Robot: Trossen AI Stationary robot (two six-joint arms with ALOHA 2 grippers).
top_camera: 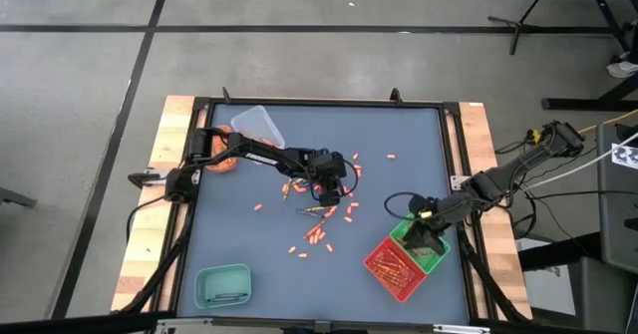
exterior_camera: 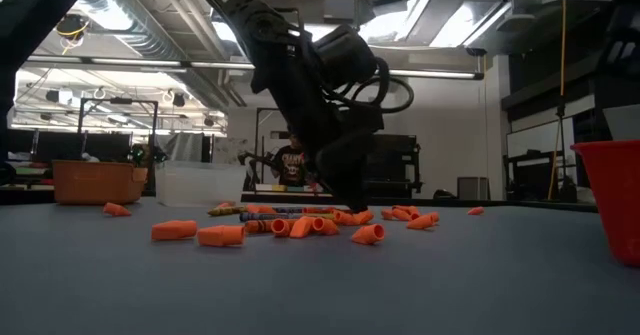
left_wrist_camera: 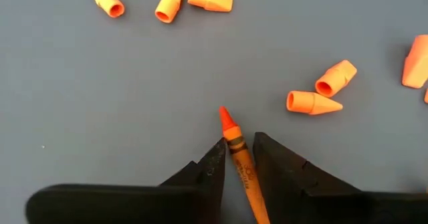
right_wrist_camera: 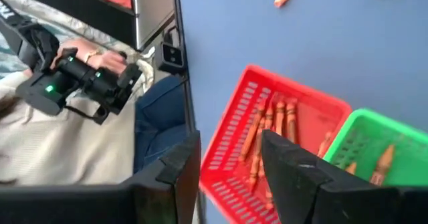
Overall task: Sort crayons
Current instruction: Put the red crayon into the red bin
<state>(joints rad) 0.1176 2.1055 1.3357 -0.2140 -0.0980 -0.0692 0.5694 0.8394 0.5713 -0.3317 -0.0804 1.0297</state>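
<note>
My left gripper point(top_camera: 324, 182) is at the table's middle, pointing down over a scatter of short orange cone-shaped pieces point(left_wrist_camera: 313, 102). It is closing on an orange crayon point(left_wrist_camera: 241, 164) and also shows in the low view point(exterior_camera: 350, 203). Thin crayons point(exterior_camera: 270, 215) lie flat on the table beside it. My right gripper point(right_wrist_camera: 231, 140) is open and empty. It hovers over a red tray point(right_wrist_camera: 234, 147) and a green tray point(right_wrist_camera: 374, 134) at the near right, each holding orange crayons. My left gripper is closing on the orange crayon between its two fingers, on the paper-wrapped shaft just behind the point point(left_wrist_camera: 235, 145). The fingers come from above. The pointed tip point(left_wrist_camera: 225, 116) sticks out past the fingertips. Whether the crayon touches the table, I cannot tell.
A clear tray point(top_camera: 257, 125) and an orange tray point(top_camera: 221, 162) stand at the far left, and a teal tray point(top_camera: 223, 285) at the near left. Orange pieces point(top_camera: 317, 236) lie scattered across the middle. A person's hands point(right_wrist_camera: 87, 53) hold a device beyond the table's edge.
</note>
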